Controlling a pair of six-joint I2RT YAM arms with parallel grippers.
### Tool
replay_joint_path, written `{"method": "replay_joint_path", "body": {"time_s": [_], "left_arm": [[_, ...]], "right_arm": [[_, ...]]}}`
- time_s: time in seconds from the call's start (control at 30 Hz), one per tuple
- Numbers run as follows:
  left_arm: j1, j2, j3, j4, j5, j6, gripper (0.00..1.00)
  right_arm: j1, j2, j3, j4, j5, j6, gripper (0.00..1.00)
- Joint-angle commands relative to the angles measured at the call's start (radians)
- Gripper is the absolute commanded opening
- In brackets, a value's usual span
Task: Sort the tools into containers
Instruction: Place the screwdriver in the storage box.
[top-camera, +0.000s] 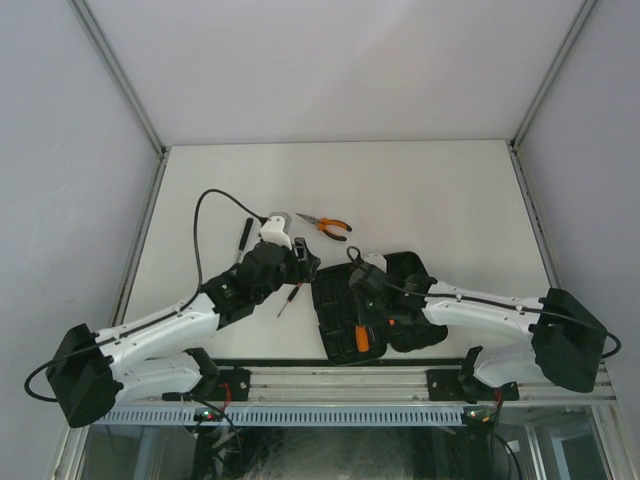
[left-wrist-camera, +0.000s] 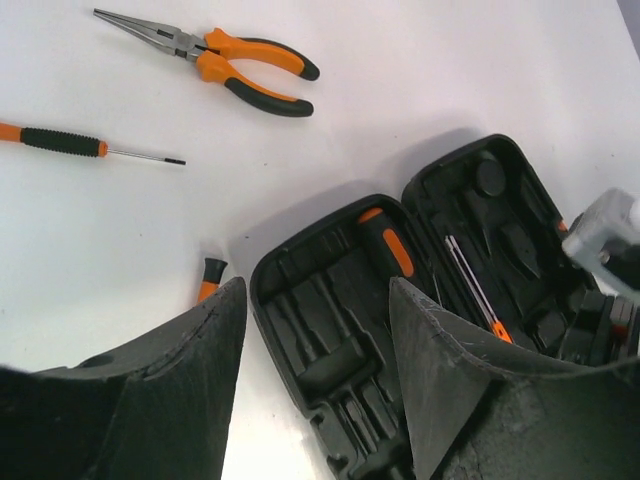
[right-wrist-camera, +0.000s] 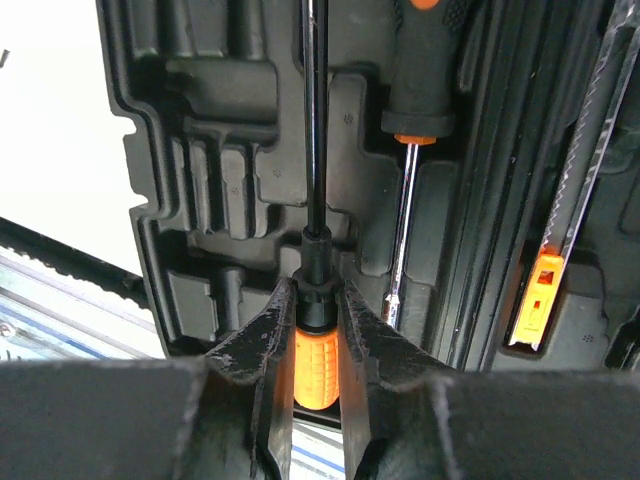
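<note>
— Where is the case (top-camera: 330, 305), and how does it look?

— Black plastic, opened flat on the white tabletop (top-camera: 420, 190) near the front edge, a little right of centre; both halves show moulded slots; a seated screwdriver (right-wrist-camera: 425, 70) with a black-and-orange handle lies in the left half beside the hinge; a thin metal strip (right-wrist-camera: 545, 290) with an orange end lies in the right half.

— And outside it?

— The needle-nose pliers (left-wrist-camera: 215, 58), with orange-and-black handles, lie on the tabletop beyond the case; a thin screwdriver (left-wrist-camera: 60, 141) lies to their left, well apart from the case; a small screwdriver (top-camera: 290, 298) lies just beside the case's left edge.

— The arms?

— The right arm (top-camera: 480, 308) reaches in from the right, low across the case; the right tool (right-wrist-camera: 316, 300) is narrow, clamped on the orange handle of a long screwdriver (right-wrist-camera: 316, 150); its black shaft runs out over the left half's slots; whether it touches them I cannot tell.

— The other?

— The left arm (top-camera: 170, 325) stretches diagonally from its base toward the middle; the left tool (left-wrist-camera: 317, 300) stands wide with nothing between its fingers, above the tabletop at the case's left edge.
</note>
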Motion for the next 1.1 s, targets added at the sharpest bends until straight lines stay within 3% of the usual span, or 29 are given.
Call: {"method": "replay_joint_path", "body": {"time_s": [0.0,0.3,0.63,1.07], "left_arm": [[0.010,0.058,0.045,0.141,-0.052,0.000,0.63],[0.029,0.132,0.006,0.251,-0.019,0.032,0.62],[0.066,0.250,0.087,0.160,0.048,0.015,0.61],[0.078,0.290,0.100,0.178,0.115,0.019,0.58]], "right_arm": [[-0.001,0.032,0.049,0.000,-0.041,0.006,0.05],[-0.002,0.121,0.080,-0.016,-0.088,0.009,0.12],[-0.007,0.157,0.091,-0.057,-0.068,0.032,0.29],[0.019,-0.039,0.083,-0.062,0.038,0.006,0.34]]}}
